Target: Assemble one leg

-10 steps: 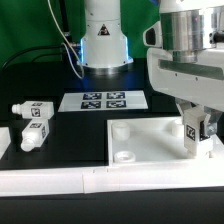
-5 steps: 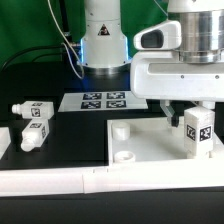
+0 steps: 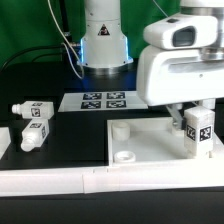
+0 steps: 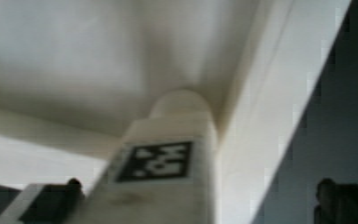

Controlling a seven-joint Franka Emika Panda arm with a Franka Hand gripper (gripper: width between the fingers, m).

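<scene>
A leg [image 3: 198,132] with a black-and-white tag stands upright at the right-hand corner of the large flat white panel [image 3: 150,145]. My gripper [image 3: 192,112] hangs just above it, open. In the wrist view the two dark fingertips [image 4: 51,200] stand wide apart. The leg [image 4: 162,160] rises between them, close to one finger and clear of the other, with my gripper [image 4: 197,200] straddling it. The panel's pale surface [image 4: 87,60] fills the view behind the leg. Two more legs [image 3: 30,108] [image 3: 35,133] lie loose on the black table at the exterior view's left.
The marker board [image 3: 102,101] lies flat behind the panel. The robot base [image 3: 103,40] stands at the back. Two round sockets [image 3: 119,130] [image 3: 124,156] show on the panel's left side. A white ledge [image 3: 60,182] runs along the front. Another white part [image 3: 3,140] sits at the far left edge.
My gripper held the leg at the panel's right corner a second ago. It has since opened and moved a little sideways. The leg stays standing there.
</scene>
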